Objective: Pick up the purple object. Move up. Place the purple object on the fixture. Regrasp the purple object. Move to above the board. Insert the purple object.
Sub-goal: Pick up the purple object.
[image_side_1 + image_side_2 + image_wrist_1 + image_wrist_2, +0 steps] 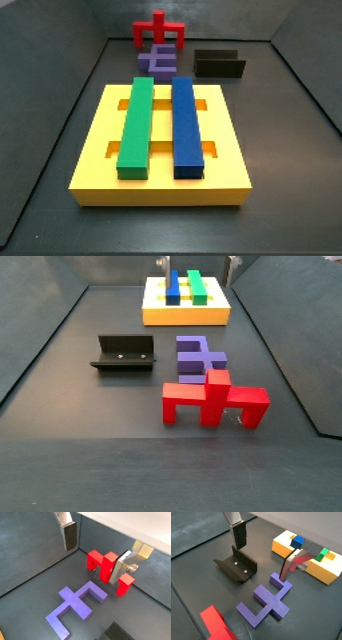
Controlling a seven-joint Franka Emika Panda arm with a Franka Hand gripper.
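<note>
Jaws spread wide, nothing between them; gripper point(95, 553) hangs above the floor. In a wrist view, purple object point(77, 606) lies flat, red piece point(107, 570) standing just beyond, partly behind one finger point(124, 566). In a wrist view, fixture point(237, 567) sits beside the purple piece; board point(306, 557) behind, partly hidden. In a side view, green bar point(138, 125) and blue bar point(186, 125) lie in the board. Gripper barely shows at the frame edge in a side view.
</note>
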